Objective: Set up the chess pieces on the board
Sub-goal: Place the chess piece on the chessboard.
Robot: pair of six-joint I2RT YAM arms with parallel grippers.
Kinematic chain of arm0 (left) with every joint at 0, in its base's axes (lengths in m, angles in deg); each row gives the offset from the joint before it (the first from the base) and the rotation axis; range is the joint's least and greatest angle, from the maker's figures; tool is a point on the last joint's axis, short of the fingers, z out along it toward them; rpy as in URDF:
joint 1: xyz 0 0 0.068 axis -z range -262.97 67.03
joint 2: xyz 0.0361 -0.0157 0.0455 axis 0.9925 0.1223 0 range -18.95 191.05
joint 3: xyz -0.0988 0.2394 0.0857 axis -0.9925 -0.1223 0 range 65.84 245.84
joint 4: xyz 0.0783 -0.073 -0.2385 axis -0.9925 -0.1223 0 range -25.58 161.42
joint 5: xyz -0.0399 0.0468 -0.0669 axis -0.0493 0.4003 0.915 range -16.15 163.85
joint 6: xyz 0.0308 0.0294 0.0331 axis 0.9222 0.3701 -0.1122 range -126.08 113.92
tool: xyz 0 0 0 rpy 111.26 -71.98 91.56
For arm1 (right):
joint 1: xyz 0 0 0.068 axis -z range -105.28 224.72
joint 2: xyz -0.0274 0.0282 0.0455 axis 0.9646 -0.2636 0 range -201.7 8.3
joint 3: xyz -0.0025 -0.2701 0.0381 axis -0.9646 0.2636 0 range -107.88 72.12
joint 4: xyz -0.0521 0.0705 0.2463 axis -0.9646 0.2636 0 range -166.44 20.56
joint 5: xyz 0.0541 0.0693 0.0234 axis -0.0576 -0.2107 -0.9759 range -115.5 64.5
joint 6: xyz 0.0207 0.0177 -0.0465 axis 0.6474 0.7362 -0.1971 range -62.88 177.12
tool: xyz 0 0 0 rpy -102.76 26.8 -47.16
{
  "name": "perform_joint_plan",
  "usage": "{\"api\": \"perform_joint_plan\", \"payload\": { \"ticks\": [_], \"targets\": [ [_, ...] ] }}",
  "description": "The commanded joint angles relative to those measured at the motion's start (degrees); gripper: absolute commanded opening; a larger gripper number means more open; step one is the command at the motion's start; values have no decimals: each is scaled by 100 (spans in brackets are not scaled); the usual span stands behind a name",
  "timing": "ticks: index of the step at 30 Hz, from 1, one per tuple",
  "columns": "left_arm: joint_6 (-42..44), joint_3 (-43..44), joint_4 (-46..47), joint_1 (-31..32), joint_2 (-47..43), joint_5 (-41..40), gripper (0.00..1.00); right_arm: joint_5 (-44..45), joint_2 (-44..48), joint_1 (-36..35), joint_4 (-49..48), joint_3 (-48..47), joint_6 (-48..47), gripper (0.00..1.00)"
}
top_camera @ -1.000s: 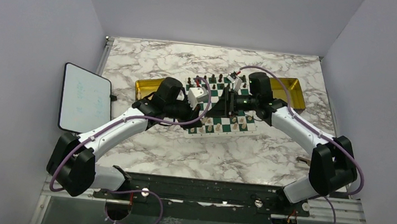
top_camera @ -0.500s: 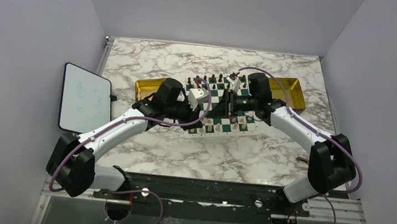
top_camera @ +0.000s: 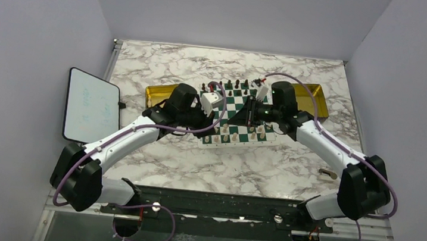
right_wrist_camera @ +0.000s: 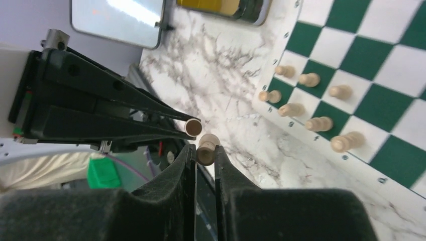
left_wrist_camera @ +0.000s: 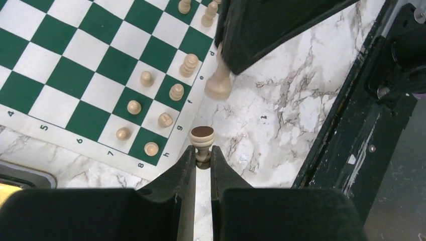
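The board (top_camera: 234,102) of green and white checks lies mid-table. Cream chess pieces (left_wrist_camera: 146,78) stand in two rows along its lettered edge (right_wrist_camera: 301,108). My left gripper (left_wrist_camera: 202,150) is shut on the thin stem of a cream piece (left_wrist_camera: 202,134), held over the marble just off the board's h corner. My right gripper (right_wrist_camera: 205,149) is shut on another cream piece (right_wrist_camera: 207,141). That piece hangs (left_wrist_camera: 219,83) below the right fingers (left_wrist_camera: 261,30) at the board's edge, close to the left gripper's tips.
Dark pieces (top_camera: 226,86) line the board's far side. Gold trays lie at its left (top_camera: 160,94) and right (top_camera: 315,98). A white tablet (top_camera: 90,106) sits at the table's left edge. A small loose object (top_camera: 328,173) lies on the marble near the right arm.
The right gripper's jaws have come together on a cream piece, and the right arm's elbow has swung right and nearer. The left arm and its held piece have stayed put.
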Motion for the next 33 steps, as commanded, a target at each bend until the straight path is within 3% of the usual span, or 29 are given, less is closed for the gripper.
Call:
{"api": "perform_joint_plan", "payload": {
  "ticks": [1, 8, 16, 33],
  "targets": [
    [-185, 259, -107, 24, 74, -323, 1, 1573, 743, 91, 271, 134, -245, 9],
    [-395, 694, -673, 24, 445, -874, 2, 3136, 1321, 109, 965, 184, -647, 9],
    [-282, 731, -772, 24, 92, -1265, 2, 4765, 1579, 109, 1717, 449, -1094, 9],
    [-237, 114, -62, 19, -992, -1668, 4, 5826, 1444, 193, 1261, 1393, -1127, 8]
  ]
}}
